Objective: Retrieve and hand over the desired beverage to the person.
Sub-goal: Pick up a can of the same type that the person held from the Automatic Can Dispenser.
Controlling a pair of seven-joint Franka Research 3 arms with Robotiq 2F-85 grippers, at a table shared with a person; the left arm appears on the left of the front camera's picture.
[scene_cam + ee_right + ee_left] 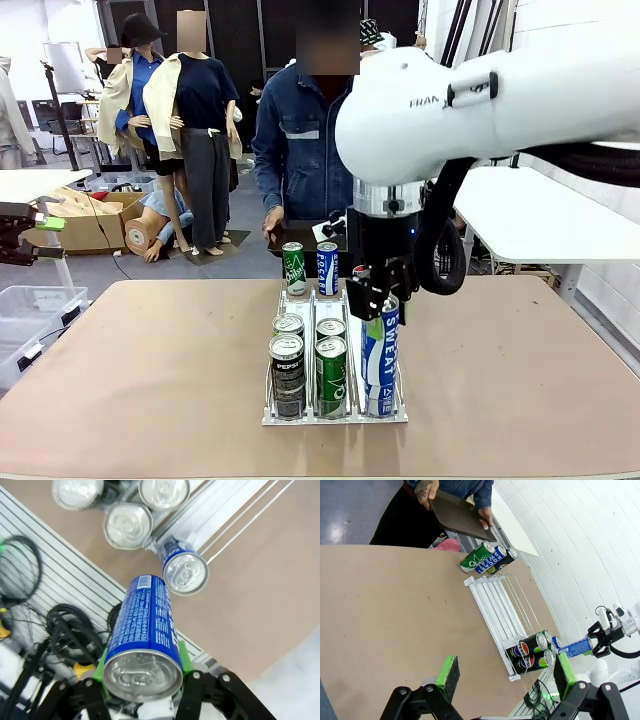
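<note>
The tall blue aluminium Pocari Sweat can [387, 338] is clamped near its pull-tab end between the green pads of the right gripper [376, 290]. It is held over the near right corner of the white wire-lane can rack [335, 416], slightly tilted, with its base pointing down at that corner. Whether the base touches the rack cannot be told. A second blue can [185, 572] stands upright in the rack's right lane, just beside the held one.

At the rack's near end, a black Pepsi can [287, 368] stands in the left lane and a green can [331, 375] in the middle lane, each with another can directly behind it. The far stretch of the rack's lanes is bare. Just past the rack's far end, a green can [293, 268] and a shorter blue Pocari Sweat can [327, 268] stand upright side by side on the tan table [150, 350].

The person [300, 140], in a blue denim jacket with pale chest stripes, stands beyond the rack's far end. Both of the person's hands, one [426, 490] and the other [485, 517], hold a dark flat tray [460, 515] by its edges above the table near those two cans.

The left gripper [506, 674] has its jaws spread wide with nothing between them. It hangs above the table off the rack's left side, apart from it.
</note>
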